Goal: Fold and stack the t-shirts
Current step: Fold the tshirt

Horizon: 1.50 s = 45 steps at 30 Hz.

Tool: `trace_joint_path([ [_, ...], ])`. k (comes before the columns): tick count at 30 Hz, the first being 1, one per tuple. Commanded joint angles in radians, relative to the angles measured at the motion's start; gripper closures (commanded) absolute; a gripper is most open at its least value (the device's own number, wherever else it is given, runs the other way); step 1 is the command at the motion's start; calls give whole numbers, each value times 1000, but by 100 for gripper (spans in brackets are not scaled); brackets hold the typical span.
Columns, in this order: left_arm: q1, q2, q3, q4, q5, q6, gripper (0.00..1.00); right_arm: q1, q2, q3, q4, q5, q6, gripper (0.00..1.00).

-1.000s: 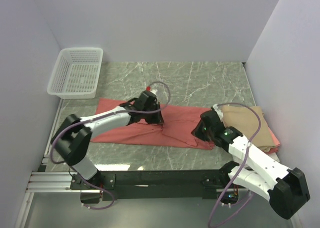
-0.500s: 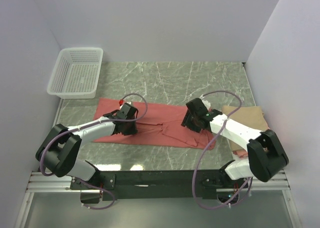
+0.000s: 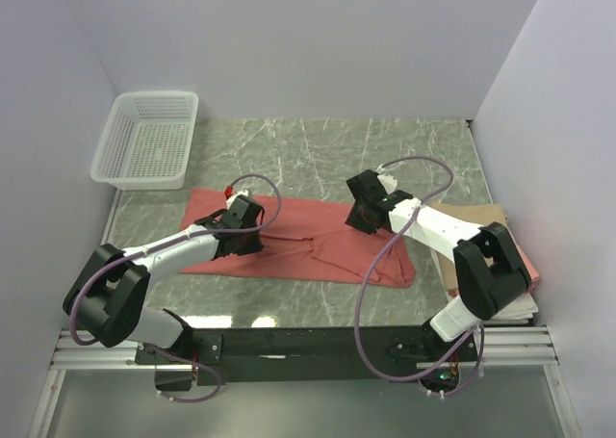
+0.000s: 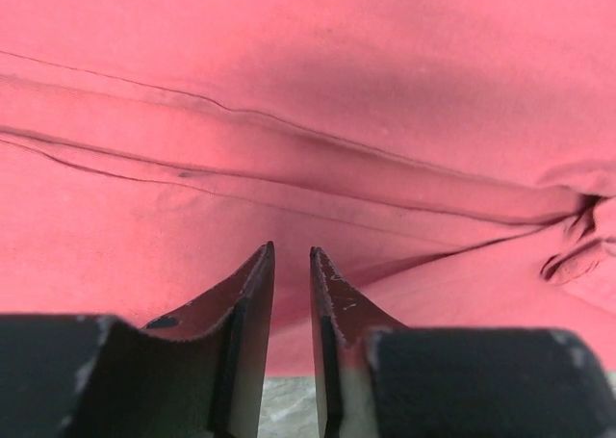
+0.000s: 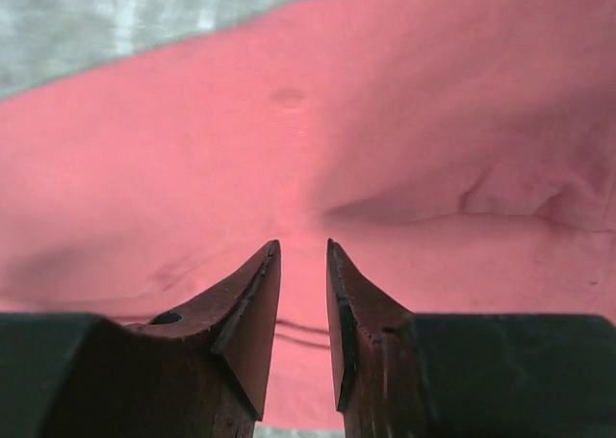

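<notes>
The salmon-red t-shirt (image 3: pixel 308 241) lies on the marble table as a long flat band with creases near its middle. Over its left part hovers my left gripper (image 3: pixel 241 230), jaws a narrow gap apart with nothing between them (image 4: pixel 291 250); red cloth (image 4: pixel 318 91) fills that wrist view. My right gripper (image 3: pixel 363 214) is over the shirt's upper right part, also slightly open and empty (image 5: pixel 302 245), with the shirt (image 5: pixel 289 140) below it. At the right edge sits a stack of folded t-shirts: tan (image 3: pixel 476 214) on top, pink (image 3: pixel 528 268) under it, white (image 3: pixel 520 305) lowest, partly hidden by the right arm.
A white plastic mesh basket (image 3: pixel 149 140) stands at the far left corner. Bare marble (image 3: pixel 318 149) lies behind the shirt, and a strip of it (image 3: pixel 289 298) runs in front. Walls close in on the left, back and right.
The right arm shifted a little back and left to the red shirt's upper right. The left gripper slid left from the shirt's middle to its left part. Both jaws opened somewhat.
</notes>
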Motion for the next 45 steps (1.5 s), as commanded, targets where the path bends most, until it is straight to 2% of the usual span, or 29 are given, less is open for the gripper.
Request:
trace_joint_path([
  [1, 6, -7, 39, -13, -42, -26, 73, -17, 48, 27, -15, 29, -8, 67],
  [11, 5, 100, 29, 13, -30, -47, 75, -53, 197, 94, -30, -25, -71, 66],
  [19, -6, 92, -21, 33, 28, -55, 73, -68, 323, 209, -79, -50, -152, 66],
  [25, -78, 79, -70, 62, 88, -156, 74, -68, 461, 441, -207, -31, -258, 66],
  [29, -156, 45, -118, 144, 169, -312, 73, -68, 571, 649, -282, -1, -324, 66],
  [32, -196, 51, -109, 171, 173, -393, 74, -68, 674, 802, -345, -4, -379, 66],
  [39, -281, 146, 49, 253, 174, -478, 72, -71, 906, 1136, -440, 29, -517, 65],
  [42, -282, 210, 150, 286, 212, -461, 72, -85, 967, 1266, -429, 7, -562, 64],
  [45, -276, 249, 257, 227, 202, -406, 70, -111, 977, 1373, -432, -27, -571, 62],
])
